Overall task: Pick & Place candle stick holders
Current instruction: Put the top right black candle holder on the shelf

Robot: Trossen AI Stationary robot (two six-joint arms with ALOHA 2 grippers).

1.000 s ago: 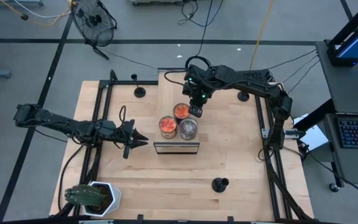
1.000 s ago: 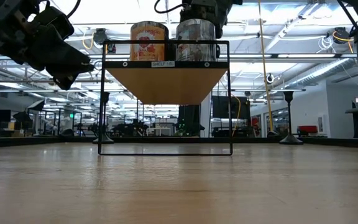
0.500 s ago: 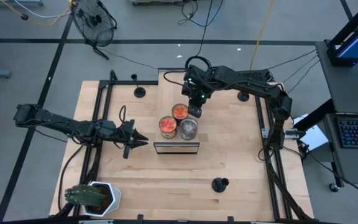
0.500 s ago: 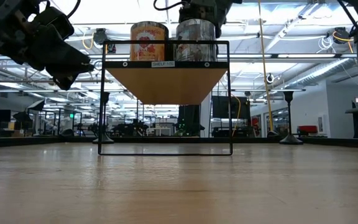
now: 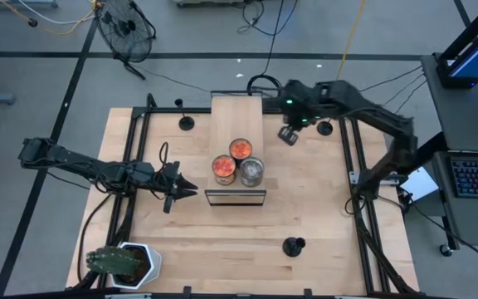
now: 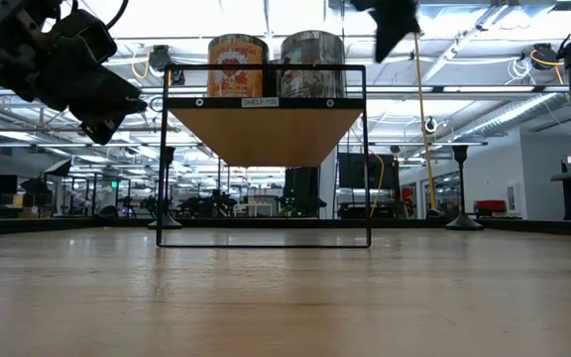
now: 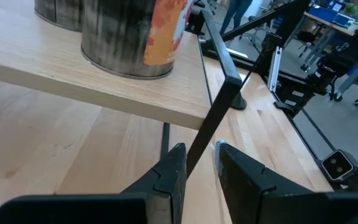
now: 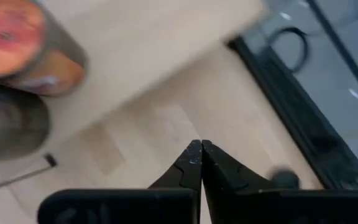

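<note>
Right gripper [image 5: 287,134], high view: closed tip to tip and empty, now just off the right edge of the raised shelf [image 5: 236,116]. A second ago it hung over the three jars [image 5: 241,149], so it has swung clear of them toward the rear-right holder [image 5: 325,127], which stands near it on the table [image 5: 305,208]. My reading: I am moving up and away from the jars and no pick has begun. The other two holders are untouched, one at the rear left [image 5: 187,122], one near the front edge [image 5: 294,246]. My left gripper [image 5: 185,189] has not moved; it waits left of the shelf's front frame. A potted plant [image 5: 123,262] sits at the front left corner, a fan [image 5: 127,29] on the floor beyond. Low view: my right gripper [image 6: 393,25] is high, right of the jars [image 6: 311,50] and clear of them, and a holder's stem [image 6: 459,183] stands far back on the right. Behind is a large open workshop with ceiling lights. Left wrist view: fingers [image 7: 173,165] slightly parted, gripping nothing, with the shelf's black frame beyond the gap. Right wrist view: fingertips [image 8: 192,155] pressed together over bare pale wood. A blurred dark spot lies close by; I cannot tell whether it is the holder.
</note>
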